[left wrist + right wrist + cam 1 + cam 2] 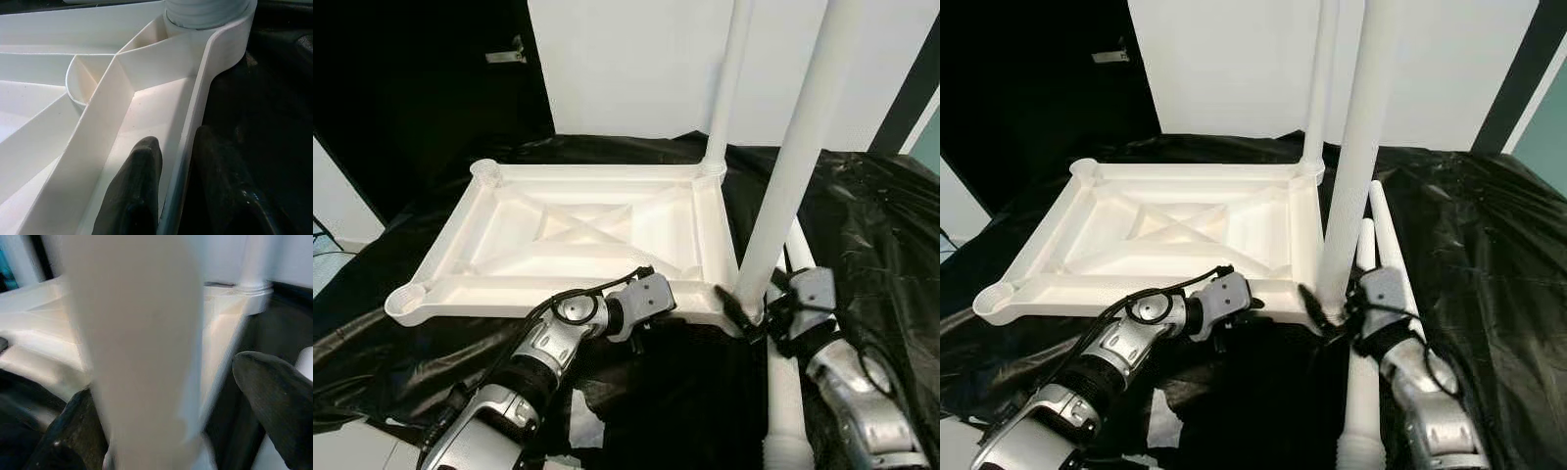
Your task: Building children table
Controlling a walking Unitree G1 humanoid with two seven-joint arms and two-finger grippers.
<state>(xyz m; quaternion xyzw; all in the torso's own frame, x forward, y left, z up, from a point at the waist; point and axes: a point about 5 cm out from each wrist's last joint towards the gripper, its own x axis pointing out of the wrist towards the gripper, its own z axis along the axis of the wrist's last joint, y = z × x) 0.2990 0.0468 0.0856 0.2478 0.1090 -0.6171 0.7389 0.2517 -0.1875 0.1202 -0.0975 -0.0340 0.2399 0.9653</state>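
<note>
Left wrist view: left hand (168, 188) pinches tabletop rim (195, 117); right hand (1332, 311) straddles leg (1356, 166).

Upturned tabletop (578, 235) lies on sheeting (862, 225), one leg (729, 83) upright in its far right corner socket, another leg (798, 157) upright at its near right corner. Two loose legs (1371, 323) lie right of tabletop. Left gripper (171, 196) straddles tabletop's near rim; right gripper (749, 313) flanks near leg's base.
</note>
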